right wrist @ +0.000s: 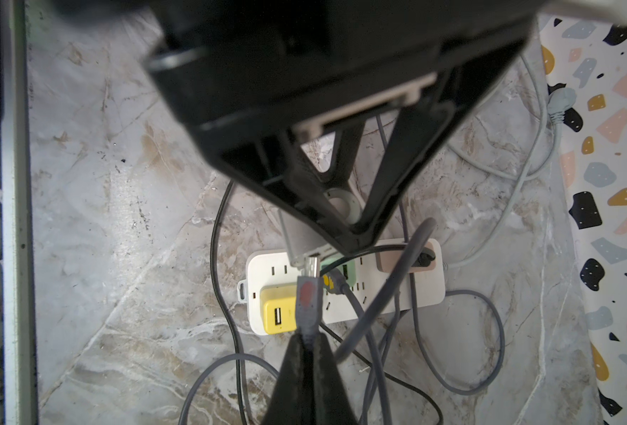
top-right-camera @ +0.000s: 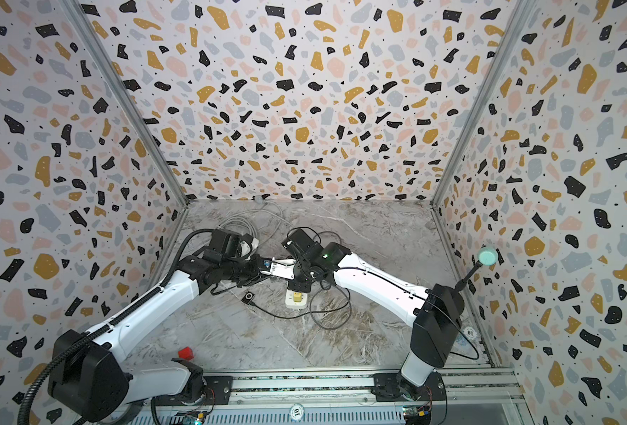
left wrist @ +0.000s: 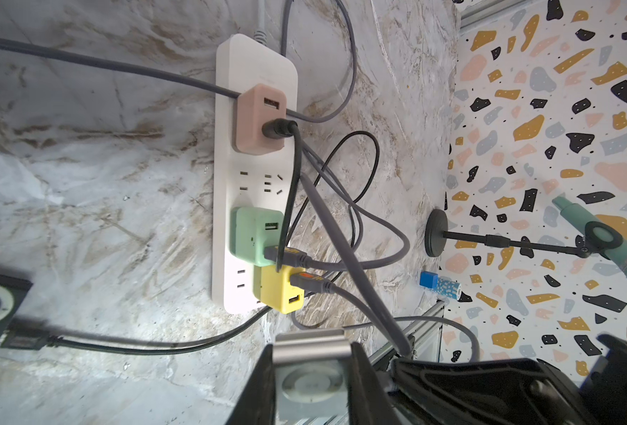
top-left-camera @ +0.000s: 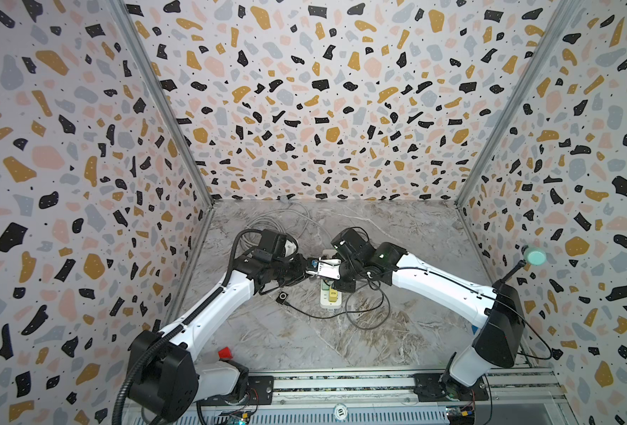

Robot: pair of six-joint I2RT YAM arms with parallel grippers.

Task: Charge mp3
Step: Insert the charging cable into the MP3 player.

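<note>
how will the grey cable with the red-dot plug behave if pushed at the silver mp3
Likely floppy: the grey cable hangs in loose loops. Only its short moulded plug, pinched in the right fingers, should push stiffly. It looks thin and light.

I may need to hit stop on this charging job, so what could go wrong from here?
The grey plug in the right gripper seems off line with the silver mp3 held by the left gripper; pushing could jam it. Its cable crosses other leads over the power strip, so a tug might snag them.
</note>
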